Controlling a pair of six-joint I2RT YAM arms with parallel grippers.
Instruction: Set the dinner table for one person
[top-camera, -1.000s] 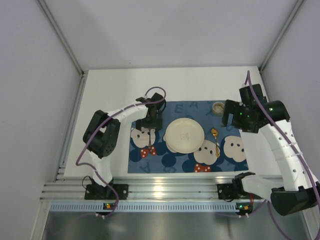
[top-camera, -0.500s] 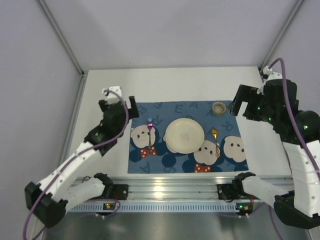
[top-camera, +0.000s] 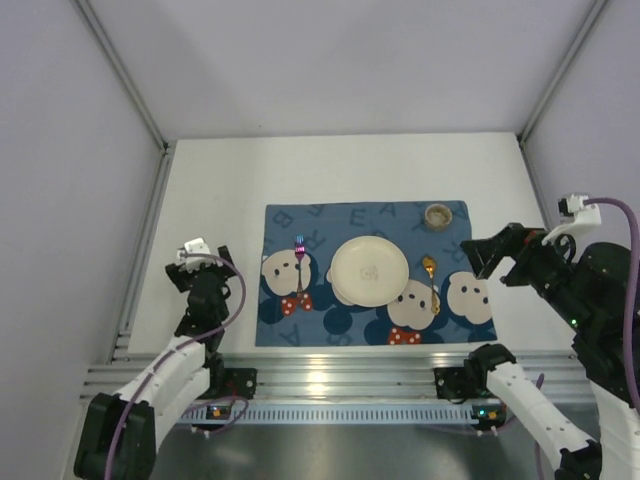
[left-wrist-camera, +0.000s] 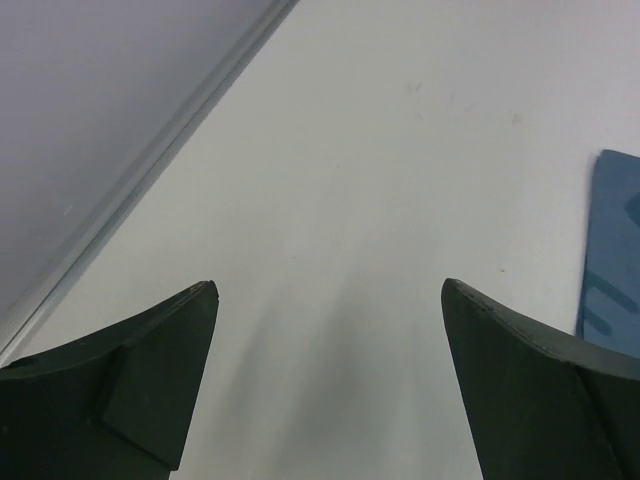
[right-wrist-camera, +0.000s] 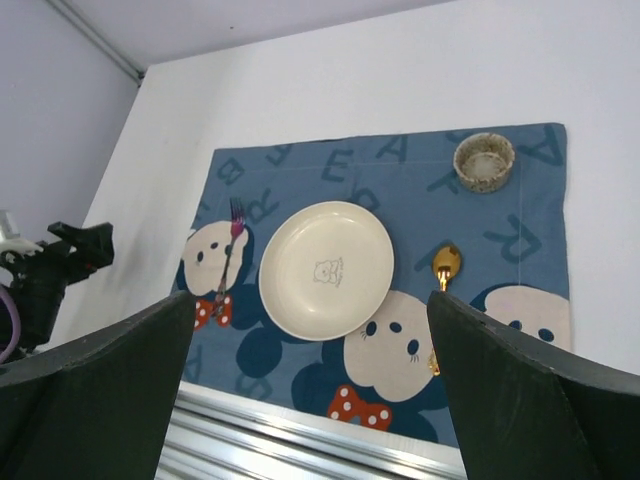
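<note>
- the left gripper (left-wrist-camera: 328, 290) is hovering with fingers spread wide, the dinner table (left-wrist-camera: 350, 170) lying beneath and between them.
- the right gripper (right-wrist-camera: 310, 300) is hovering with fingers spread too, with the plate (right-wrist-camera: 325, 270) sitting on the placemat (right-wrist-camera: 400, 190) between them, the fork (right-wrist-camera: 228, 250) near one fingertip and the spoon (right-wrist-camera: 443, 275) near the other.

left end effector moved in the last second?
Yes. The left end effector pulled back off the placemat: now beyond its left edge, further left in the top view.

Overhead and right wrist views share the placemat (right-wrist-camera: 300, 170); left wrist sits near tabletop (left-wrist-camera: 400, 200).
</note>
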